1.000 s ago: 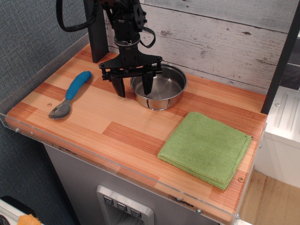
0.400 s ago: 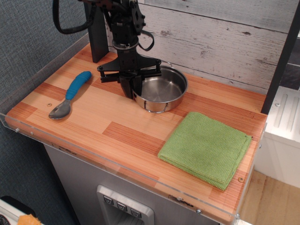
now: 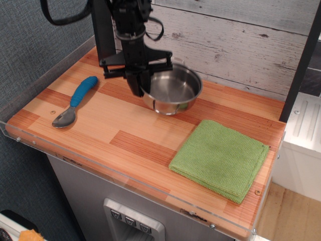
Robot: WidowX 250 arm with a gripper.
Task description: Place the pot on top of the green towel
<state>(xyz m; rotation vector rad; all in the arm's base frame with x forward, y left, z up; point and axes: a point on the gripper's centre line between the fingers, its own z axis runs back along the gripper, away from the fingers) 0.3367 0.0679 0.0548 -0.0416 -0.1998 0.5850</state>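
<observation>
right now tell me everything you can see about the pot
The pot is small, round and shallow, of shiny bare steel that mirrors the wood around it. It looks empty. A thin wire loop handle shows at its near side and another at the far rim. The gripper is shut on its left rim, and the pot appears lifted slightly off the wooden table, tilted a little. It sits at the back near the plank wall, apart from the green towel to the front right.

A mock kitchen set up as a robot test station: a striped wooden desk edged in clear acrylic stood before a whitewashed plank backdrop, beside grey fabric partition panels suggesting a laboratory.
</observation>
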